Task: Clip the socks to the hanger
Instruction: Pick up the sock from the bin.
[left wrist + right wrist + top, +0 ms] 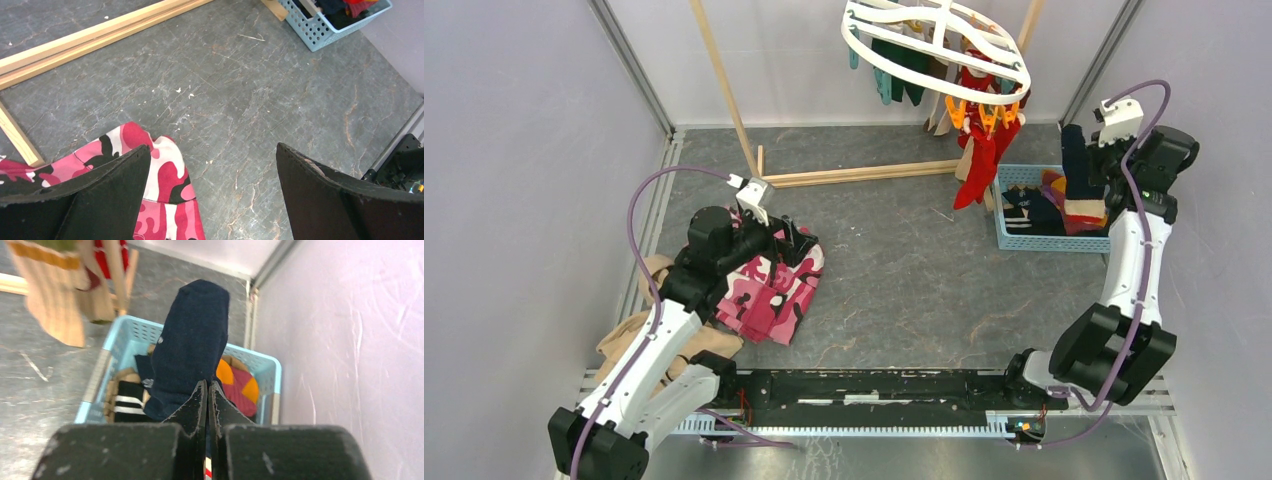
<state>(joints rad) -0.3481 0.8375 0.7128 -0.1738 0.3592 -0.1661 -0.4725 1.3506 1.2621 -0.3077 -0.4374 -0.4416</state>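
The white oval hanger (pixel 939 40) hangs at the back, with dark green (pixel 904 65), red (pixel 979 165) and tan socks clipped under it. My right gripper (pixel 1096 160) hovers over the blue basket (pixel 1024 238) and is shut on a navy sock (pixel 1076 160). In the right wrist view that navy sock (pixel 192 340) stands up from the pinched jaws of the right gripper (pixel 207 386). More socks lie in the basket (pixel 125 332), one maroon with orange (pixel 240 387) and one black with white stripes (pixel 127 402). My left gripper (pixel 212 155) is open, holding nothing.
A pink camouflage cloth (pixel 769 290) lies under the left gripper (pixel 792 240), and a tan cloth (pixel 639 335) is beside the left arm. The wooden pole rack (pixel 854 175) stands at the back. A tan striped sock (pixel 50 290) dangles near the basket. Walls close in on both sides.
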